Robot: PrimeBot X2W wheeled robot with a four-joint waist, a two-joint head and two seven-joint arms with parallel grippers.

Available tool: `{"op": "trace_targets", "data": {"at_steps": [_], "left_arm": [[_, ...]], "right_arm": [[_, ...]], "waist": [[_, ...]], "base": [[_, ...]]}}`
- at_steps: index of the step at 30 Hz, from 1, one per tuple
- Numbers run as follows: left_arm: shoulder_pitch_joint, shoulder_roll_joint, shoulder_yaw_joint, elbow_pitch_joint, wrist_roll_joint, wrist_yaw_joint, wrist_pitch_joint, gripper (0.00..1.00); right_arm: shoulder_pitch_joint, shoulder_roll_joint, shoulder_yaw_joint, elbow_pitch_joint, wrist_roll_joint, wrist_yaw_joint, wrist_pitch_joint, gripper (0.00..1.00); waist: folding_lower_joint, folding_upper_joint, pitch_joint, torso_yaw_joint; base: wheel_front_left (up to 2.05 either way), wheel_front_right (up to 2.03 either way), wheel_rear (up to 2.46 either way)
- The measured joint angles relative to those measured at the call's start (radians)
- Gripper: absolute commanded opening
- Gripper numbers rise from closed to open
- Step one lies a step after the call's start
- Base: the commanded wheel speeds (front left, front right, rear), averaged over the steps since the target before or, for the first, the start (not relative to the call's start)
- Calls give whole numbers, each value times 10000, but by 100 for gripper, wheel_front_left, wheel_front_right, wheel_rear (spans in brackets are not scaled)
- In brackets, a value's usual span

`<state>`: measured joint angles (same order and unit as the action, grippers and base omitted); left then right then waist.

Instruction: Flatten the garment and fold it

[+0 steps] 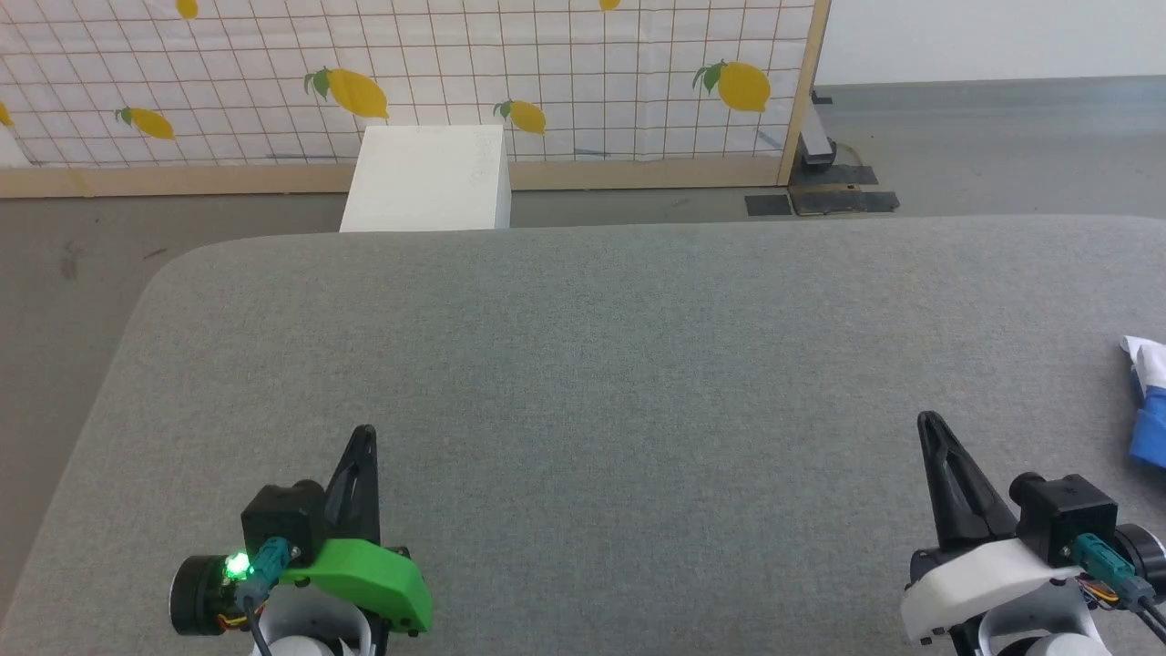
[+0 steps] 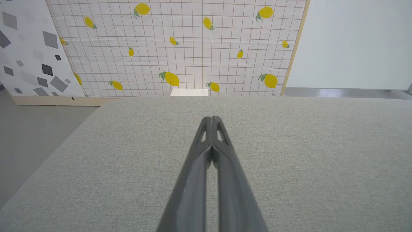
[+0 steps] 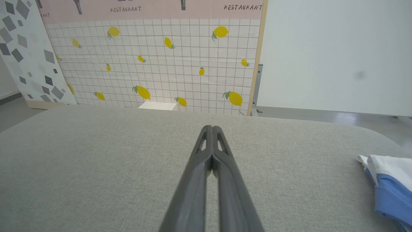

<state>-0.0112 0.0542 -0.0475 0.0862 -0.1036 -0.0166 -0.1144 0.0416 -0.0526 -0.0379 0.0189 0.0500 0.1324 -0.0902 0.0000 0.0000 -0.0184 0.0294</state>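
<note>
Not started: my L gripper [image 1: 364,434] & R gripper [image 1: 930,422] clenched empty, left of garment [image 1: 1151,424]; next, I grab it.

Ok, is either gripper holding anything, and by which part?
Nothing is held. The left gripper and right gripper are both shut and empty; the garment lies apart, off to the right.

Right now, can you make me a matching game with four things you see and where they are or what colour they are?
Things:
1. garment
2. left gripper
3. right gripper
4. white box

Descriptions:
A. shut, with a white shell behind it
B. standing beyond the far edge of the grey table
C. white and blue, lying far to the right on the table
D. shut, with a green shell behind it

Pairs: 1-C, 2-D, 3-A, 4-B
</note>
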Motion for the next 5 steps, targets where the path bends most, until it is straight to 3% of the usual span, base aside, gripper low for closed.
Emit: {"op": "trace_targets", "data": {"at_steps": [5], "left_arm": [[0,0,31,-75,79,2,107,0]], "right_arm": [[-8,0,31,-15,-71,0,102,0]], "waist": [[0,0,17,-28]], "base": [[0,0,0]]}}
